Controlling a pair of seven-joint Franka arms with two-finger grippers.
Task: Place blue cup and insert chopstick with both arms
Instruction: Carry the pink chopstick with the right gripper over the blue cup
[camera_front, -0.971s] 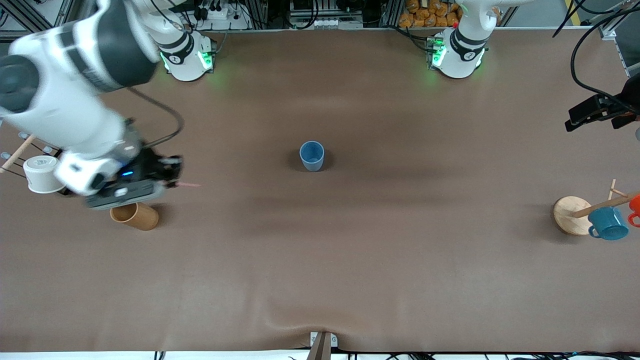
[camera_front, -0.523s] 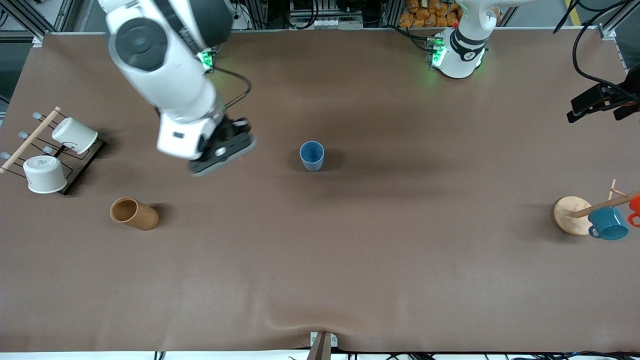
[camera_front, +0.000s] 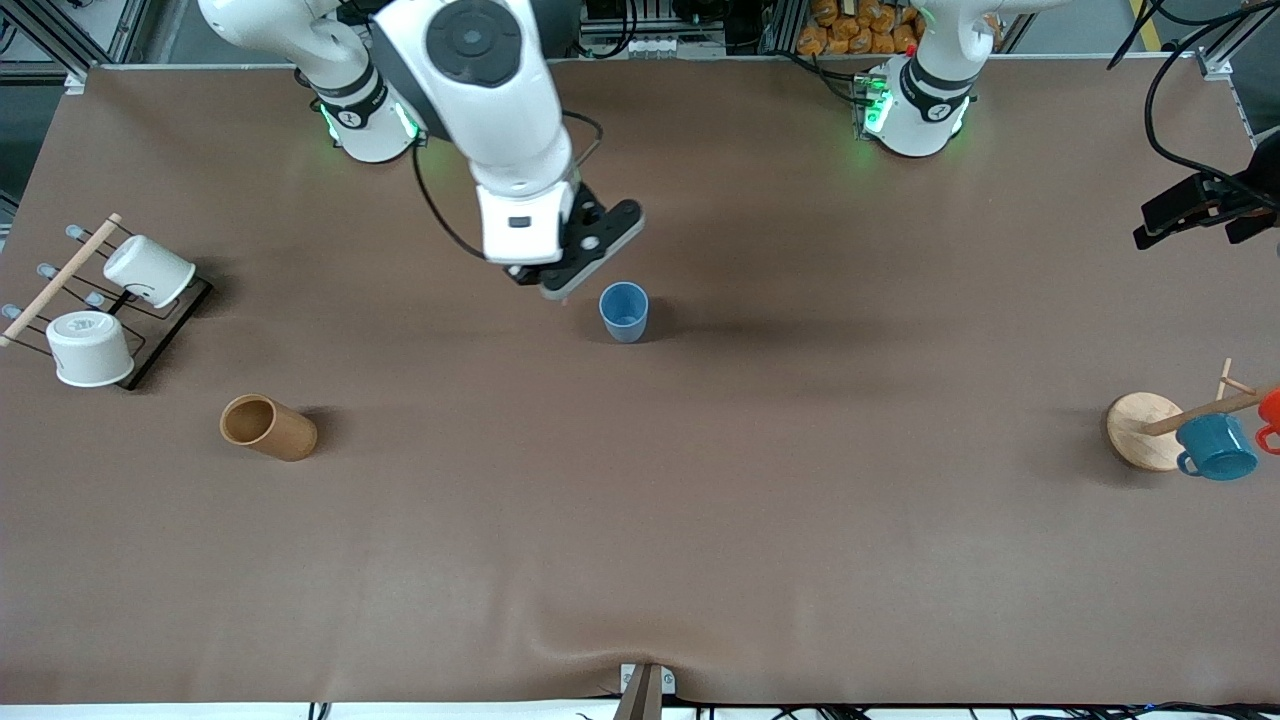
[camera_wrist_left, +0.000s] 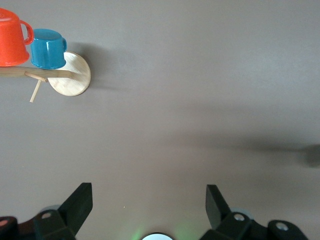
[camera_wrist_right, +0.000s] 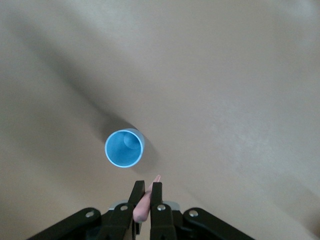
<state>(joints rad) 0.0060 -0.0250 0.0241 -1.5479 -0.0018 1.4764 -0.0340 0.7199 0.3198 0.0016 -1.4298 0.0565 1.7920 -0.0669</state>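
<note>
A: Any readable writing? Sweep from the right arm's end.
B: None legible. A wire rack (camera_front: 150, 330) with white cups (camera_front: 88, 347) sat at that end, near the surface (camera_front: 640, 520) edge; a brown tube (camera_front: 268, 428) stood upright nearer the front camera.
A: Right gripper?
B: The right gripper (camera_front: 562, 282) (camera_wrist_right: 146, 200) hung over the surface just beside the blue cup (camera_front: 624, 311) (camera_wrist_right: 124, 148), clamped on the chopstick (camera_wrist_right: 146, 202), its pink tip poking out.
A: Cup?
B: Upright, mid-surface, wide bare room all around.
A: Left gripper?
B: The left gripper (camera_wrist_left: 148, 202) waited high at the left arm's end, fingers (camera_wrist_left: 80, 200) spread apart, nothing between. A wooden stand (camera_front: 1142, 430) carried a teal mug (camera_front: 1216, 447) and an orange mug (camera_wrist_left: 12, 36) at that edge.
</note>
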